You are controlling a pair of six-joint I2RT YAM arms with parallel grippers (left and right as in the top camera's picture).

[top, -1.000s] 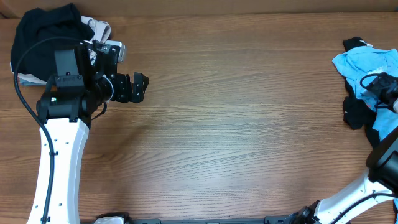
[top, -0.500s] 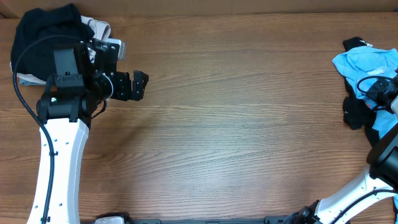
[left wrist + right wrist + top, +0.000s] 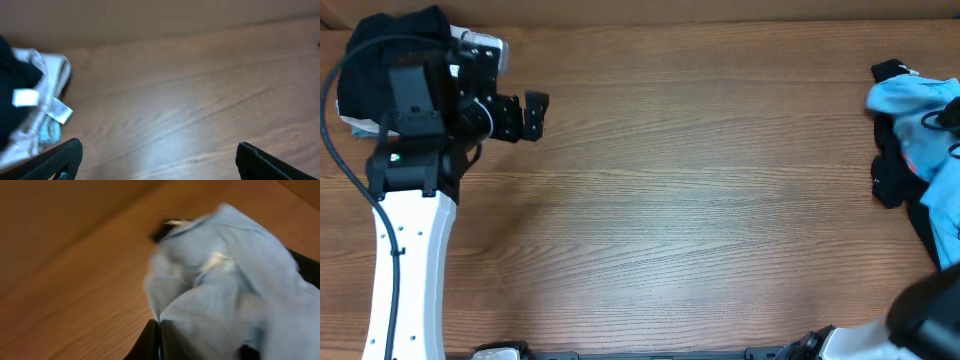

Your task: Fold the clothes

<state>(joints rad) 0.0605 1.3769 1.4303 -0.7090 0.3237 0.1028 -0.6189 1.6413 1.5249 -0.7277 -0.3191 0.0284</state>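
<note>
At the table's right edge lies a heap of clothes: a light blue T-shirt point(image 3: 918, 103) over black garments point(image 3: 890, 182). In the right wrist view my right gripper point(image 3: 160, 330) is shut on a fold of the blue T-shirt point(image 3: 225, 285), which bunches up from the jaws. From overhead that gripper is almost hidden at the right edge. My left gripper point(image 3: 532, 117) hovers open over bare wood at the back left with nothing between its fingers point(image 3: 62, 159). A second pile, black point(image 3: 385, 45) with a pale tagged garment point(image 3: 47, 107), lies beside it.
The wooden table point(image 3: 700, 200) stretches between the two piles. The white left arm point(image 3: 405, 260) rises from the front left. A blurred part of the right arm point(image 3: 930, 310) shows at the front right corner. A brown wall borders the far edge.
My right gripper has shut on the blue T-shirt and drawn it up and to the right. The left arm has swung back toward the far left pile, still open.
</note>
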